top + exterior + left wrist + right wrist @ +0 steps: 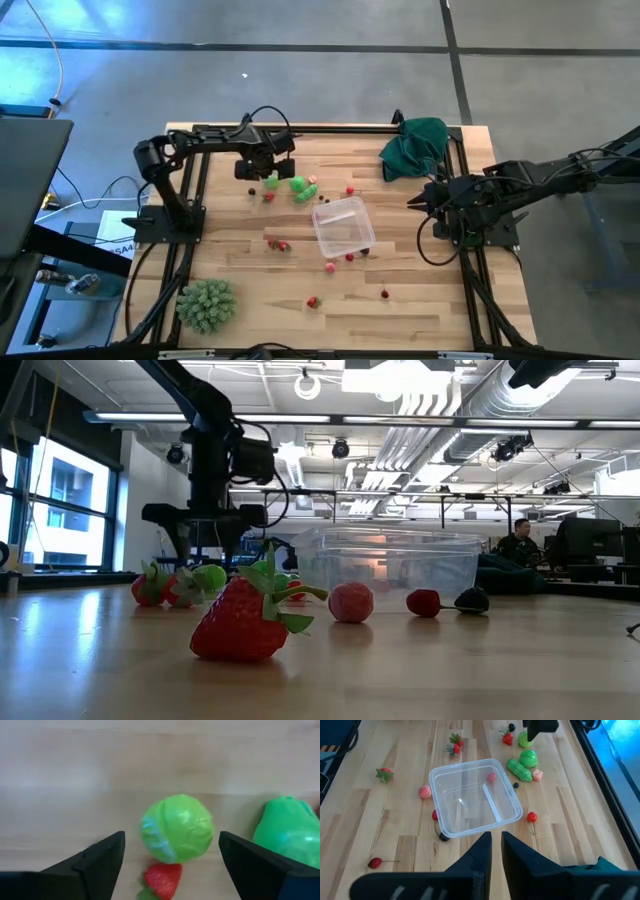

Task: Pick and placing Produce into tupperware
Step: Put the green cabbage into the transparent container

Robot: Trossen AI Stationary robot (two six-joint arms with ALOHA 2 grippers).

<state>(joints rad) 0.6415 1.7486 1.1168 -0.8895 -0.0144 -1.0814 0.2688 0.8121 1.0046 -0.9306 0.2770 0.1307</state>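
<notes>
The tupperware (342, 225) is a clear box standing open on the middle of the table, also in the right wrist view (475, 800). Tiny produce lies scattered around it: green pieces (300, 187), strawberries (278, 244) and red berries (349, 257). My left gripper (266, 172) points down, open, over the far-left cluster. Its fingers stand on either side of a round bright green piece (177, 835), with a strawberry (162, 880) beside it. My right gripper (410, 202) waits shut to the right of the box, touching nothing (496, 840).
A spiky pale-green ball (207, 305) sits at the near-left corner. A dark green cloth (415, 145) lies at the far-right corner. Another green piece (292, 832) lies close to the left gripper's finger. A large strawberry (245, 620) lies near the table's near edge.
</notes>
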